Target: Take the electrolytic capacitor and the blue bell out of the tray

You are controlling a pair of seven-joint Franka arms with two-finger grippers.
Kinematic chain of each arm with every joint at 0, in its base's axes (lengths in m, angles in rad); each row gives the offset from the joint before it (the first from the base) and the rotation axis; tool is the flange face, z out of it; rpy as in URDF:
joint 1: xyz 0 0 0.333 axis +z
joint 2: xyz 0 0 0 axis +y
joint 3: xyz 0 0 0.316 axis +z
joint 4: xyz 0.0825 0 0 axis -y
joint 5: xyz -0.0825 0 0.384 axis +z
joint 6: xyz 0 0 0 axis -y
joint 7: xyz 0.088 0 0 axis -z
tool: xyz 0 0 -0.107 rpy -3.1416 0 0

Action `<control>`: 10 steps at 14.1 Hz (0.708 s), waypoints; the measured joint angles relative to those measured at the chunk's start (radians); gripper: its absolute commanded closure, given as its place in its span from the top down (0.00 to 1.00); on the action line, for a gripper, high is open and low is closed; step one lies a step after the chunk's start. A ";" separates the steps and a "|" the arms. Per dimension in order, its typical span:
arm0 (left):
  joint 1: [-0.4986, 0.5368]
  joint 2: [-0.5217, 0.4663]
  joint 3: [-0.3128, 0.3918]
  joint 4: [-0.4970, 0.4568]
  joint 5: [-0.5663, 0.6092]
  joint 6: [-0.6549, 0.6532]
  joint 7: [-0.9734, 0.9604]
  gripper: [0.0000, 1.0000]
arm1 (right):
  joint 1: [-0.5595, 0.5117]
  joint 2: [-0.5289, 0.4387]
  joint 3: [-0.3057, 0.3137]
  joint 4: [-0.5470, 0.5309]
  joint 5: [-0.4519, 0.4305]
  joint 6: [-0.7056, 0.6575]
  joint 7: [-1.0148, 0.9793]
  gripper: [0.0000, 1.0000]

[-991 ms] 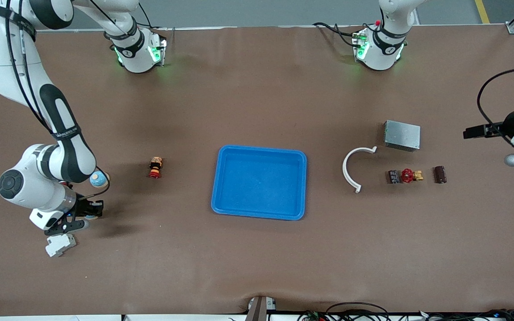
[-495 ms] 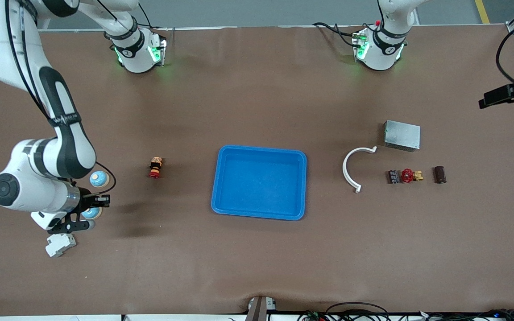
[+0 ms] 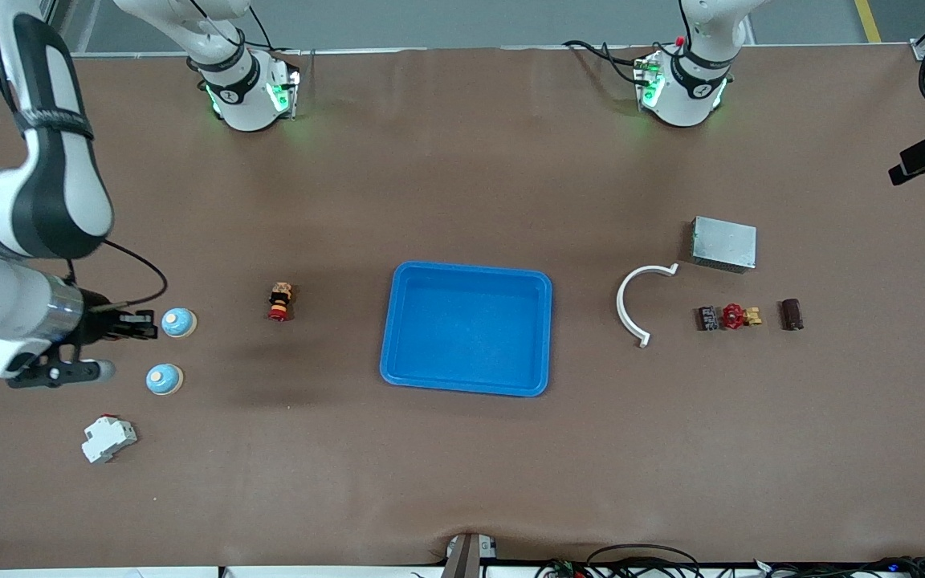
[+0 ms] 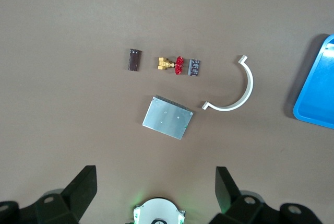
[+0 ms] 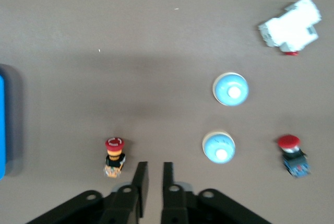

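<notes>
The capacitor (image 3: pixel 791 314), a dark brown cylinder, lies on the table toward the left arm's end; it also shows in the left wrist view (image 4: pixel 134 60). Two blue bells (image 3: pixel 178 323) (image 3: pixel 164 379) sit toward the right arm's end and show in the right wrist view (image 5: pixel 218 146) (image 5: pixel 230 89). My right gripper (image 3: pixel 144 324) (image 5: pixel 153 174) is up in the air beside the bells, slightly open and empty. My left gripper (image 3: pixel 908 168) (image 4: pixel 155 187) is high over the table's end, open wide and empty. The blue tray (image 3: pixel 398 321) lies empty in the middle.
Near the capacitor lie a red and brass valve (image 3: pixel 735 315), a small black module (image 3: pixel 707 318), a white arc (image 3: pixel 627 309) and a metal box (image 3: pixel 723 243). Near the bells are a red-capped button (image 3: pixel 279 301), a white breaker (image 3: pixel 107 438) and a second red button (image 5: pixel 293 155).
My right gripper has risen from the nearer bell and drawn back toward the table's end; the bell stays on the table. My left gripper has moved up toward the view's edge.
</notes>
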 measured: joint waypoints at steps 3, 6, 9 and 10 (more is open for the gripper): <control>-0.002 0.011 -0.009 0.002 0.000 0.017 -0.001 1.00 | -0.018 -0.081 -0.001 0.002 0.000 -0.090 0.000 1.00; -0.002 0.094 -0.011 0.001 0.009 0.123 -0.001 1.00 | -0.024 -0.162 -0.002 0.002 0.000 -0.157 0.001 1.00; -0.010 0.170 -0.012 0.009 0.048 0.200 -0.001 1.00 | -0.064 -0.234 -0.004 0.002 0.000 -0.195 0.001 1.00; -0.017 0.179 -0.013 0.010 0.052 0.201 -0.001 1.00 | -0.080 -0.258 -0.005 0.001 0.000 -0.209 0.000 1.00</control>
